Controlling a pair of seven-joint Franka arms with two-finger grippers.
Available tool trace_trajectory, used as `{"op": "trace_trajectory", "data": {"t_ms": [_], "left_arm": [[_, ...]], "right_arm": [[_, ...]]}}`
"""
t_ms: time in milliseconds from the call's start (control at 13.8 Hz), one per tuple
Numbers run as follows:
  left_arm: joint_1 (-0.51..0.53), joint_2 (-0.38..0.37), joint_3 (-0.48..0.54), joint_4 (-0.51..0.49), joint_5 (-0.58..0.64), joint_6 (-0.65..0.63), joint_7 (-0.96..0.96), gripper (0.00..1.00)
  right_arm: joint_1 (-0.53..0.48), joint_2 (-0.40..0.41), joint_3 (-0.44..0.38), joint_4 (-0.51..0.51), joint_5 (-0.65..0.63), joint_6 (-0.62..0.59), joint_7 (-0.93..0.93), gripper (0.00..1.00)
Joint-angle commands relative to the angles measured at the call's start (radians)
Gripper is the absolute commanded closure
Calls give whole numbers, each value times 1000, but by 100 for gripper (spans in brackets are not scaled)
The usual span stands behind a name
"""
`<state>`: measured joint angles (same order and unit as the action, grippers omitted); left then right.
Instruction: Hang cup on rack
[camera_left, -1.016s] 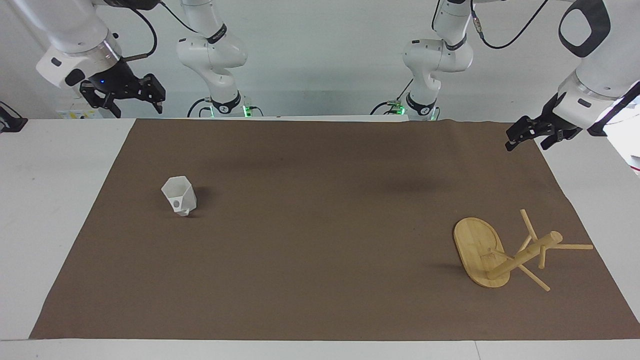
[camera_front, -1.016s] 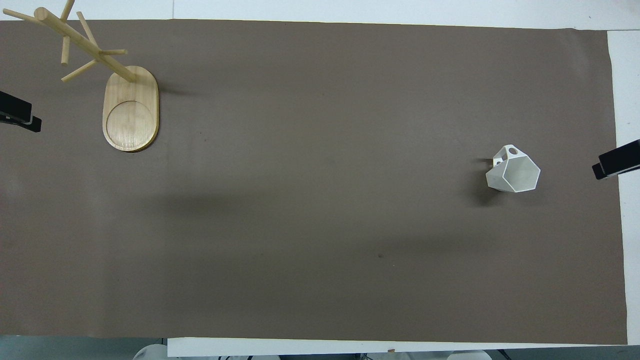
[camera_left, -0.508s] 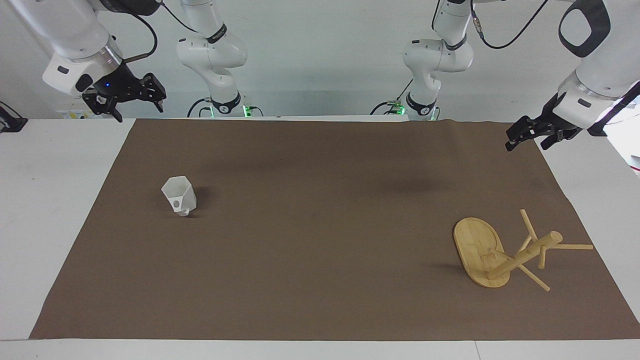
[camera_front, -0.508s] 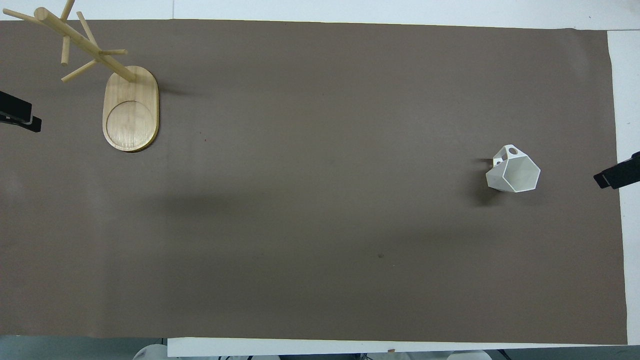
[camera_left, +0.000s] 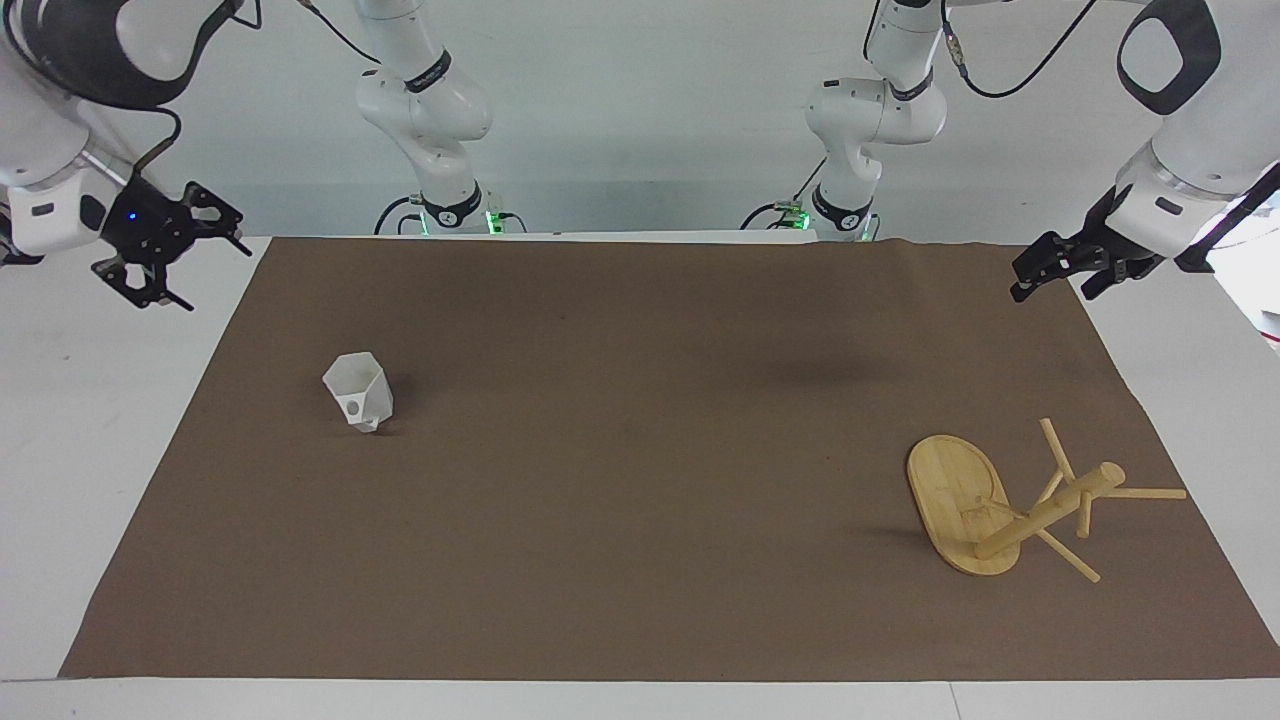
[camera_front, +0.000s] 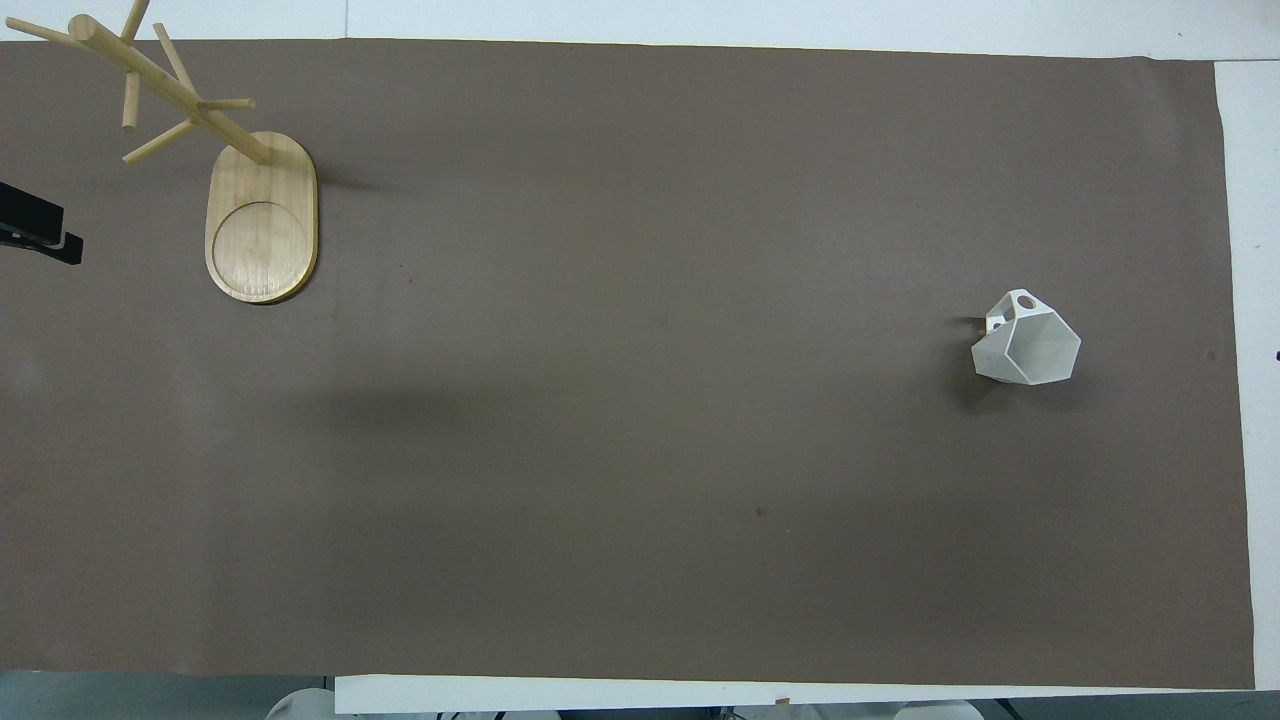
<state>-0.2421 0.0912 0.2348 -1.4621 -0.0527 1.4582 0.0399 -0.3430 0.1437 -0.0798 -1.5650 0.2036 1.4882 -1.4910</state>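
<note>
The white faceted cup (camera_left: 358, 393) (camera_front: 1030, 345) stands mouth up on the brown mat toward the right arm's end, its handle turned away from the robots. At the left arm's end the bamboo rack (camera_left: 955, 515) (camera_front: 262, 225) stands on its oval base, with several pegs sticking out of its post (camera_front: 160, 85). My right gripper (camera_left: 218, 278) hangs open and empty over the white table just off the mat's edge, well apart from the cup; the overhead view does not show it. The left gripper (camera_left: 1050, 290) (camera_front: 40, 232) waits open and empty over the mat's edge beside the rack.
The brown mat (camera_left: 640, 470) covers most of the white table (camera_left: 90, 420). Both arm bases (camera_left: 450, 210) stand at the robots' edge of the table. Nothing else lies on the mat.
My right gripper has swung outward and down, from over the mat's corner to over the bare table, and has left the overhead view. Left arm, cup and rack have not moved.
</note>
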Motion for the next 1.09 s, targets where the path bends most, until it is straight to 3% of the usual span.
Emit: {"op": "trace_trajectory", "data": {"t_ms": [0,290,508,725,1016], "left_arm": [[6,-31,-8,-40,8,13,12,0],[6,-31,-8,-40,7,13,11,0],[6,-31,-8,-40,8,13,12,0],[6,-31,-8,-40,8,13,11,0],[6,-31,-8,-40,8,13,12,0]], "right_arm": [[-79,110,12,13,153,33,-274,1],[-240,301,18,13,425,-66,-599,1],[-309,420,18,13,597,-163,-764,1],[-360,591,48,8,730,-238,-889,0],[-338,602,55,-9,734,-241,-952,0]]}}
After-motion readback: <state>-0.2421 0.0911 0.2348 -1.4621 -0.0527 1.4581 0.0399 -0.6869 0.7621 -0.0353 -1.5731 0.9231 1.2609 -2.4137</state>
